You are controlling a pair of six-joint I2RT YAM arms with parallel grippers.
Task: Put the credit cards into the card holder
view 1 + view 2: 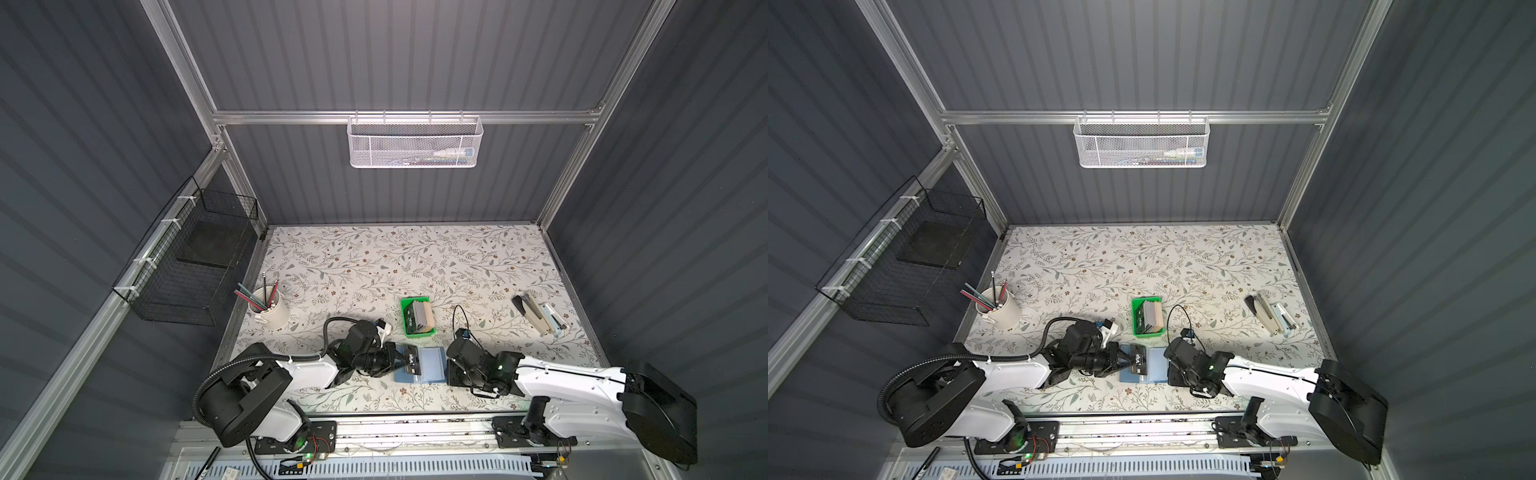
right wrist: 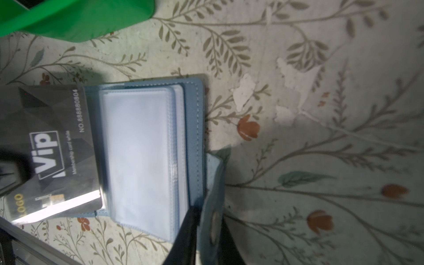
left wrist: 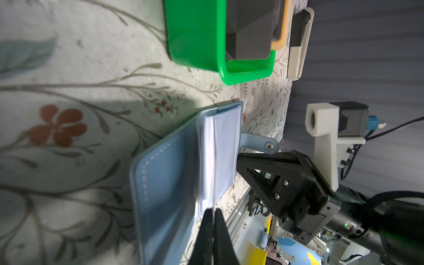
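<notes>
The blue card holder [image 1: 432, 368] [image 1: 1156, 368] lies open on the table, its clear sleeves [image 2: 137, 149] facing up. My left gripper [image 1: 400, 360] [image 3: 213, 212] is shut on a dark credit card with white "VIP" marks [image 2: 52, 146] [image 1: 411, 358], held flat over the holder's left half. The card's leading edge meets the sleeves' edge; I cannot tell whether it is inside a pocket. My right gripper [image 2: 207, 220] [image 1: 448, 368] is shut on the holder's snap tab [image 2: 213, 206] [image 3: 259, 143]. More credit cards [image 1: 422, 318] stand in the green tray [image 1: 407, 305] just behind.
A cup of pencils [image 1: 268, 309] stands at the left. A stapler [image 1: 538, 318] lies at the right. A white mesh basket [image 1: 413, 143] hangs on the back rail and a black wire basket [image 1: 187, 270] on the left wall.
</notes>
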